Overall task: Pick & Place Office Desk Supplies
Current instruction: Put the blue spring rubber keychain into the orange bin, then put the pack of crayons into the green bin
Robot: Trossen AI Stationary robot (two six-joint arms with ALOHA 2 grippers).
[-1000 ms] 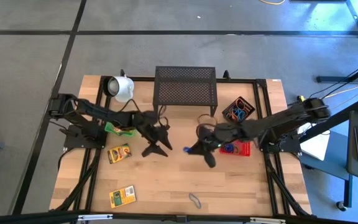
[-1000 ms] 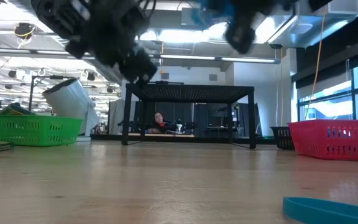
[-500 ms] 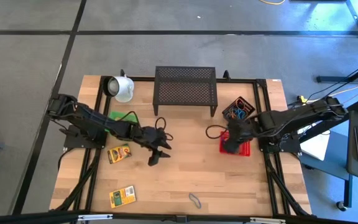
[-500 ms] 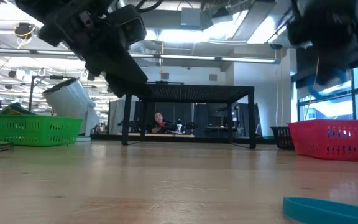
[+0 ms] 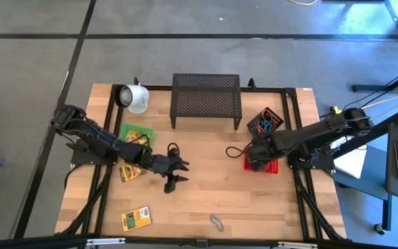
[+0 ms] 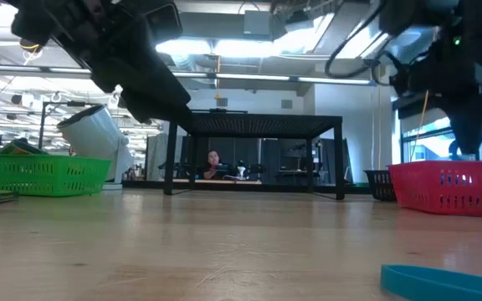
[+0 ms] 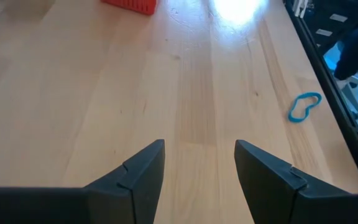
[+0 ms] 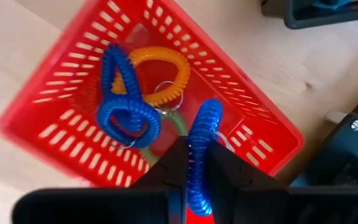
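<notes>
Pale wood table (image 7: pixel 104 93), smooth, glossy; red plastic lattice basket (image 8: pixel 241 106); ribbed coil band (image 8: pixel 201 149).

The wooden table (image 5: pixel 206 200) carries baskets, a mesh rack (image 5: pixel 206 99), mug (image 5: pixel 135 97), crayon boxes.

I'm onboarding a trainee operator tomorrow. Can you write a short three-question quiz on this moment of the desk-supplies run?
1. True or false: the left gripper holds a crayon box.
2. Over which container does the right gripper hang: A green basket, B red basket, C black rack?
3. What is pinched in the right gripper's jaws?

Key: 1 false, its jaws stand open and empty over bare table. 2 B. 3 a blue coil band.
</notes>
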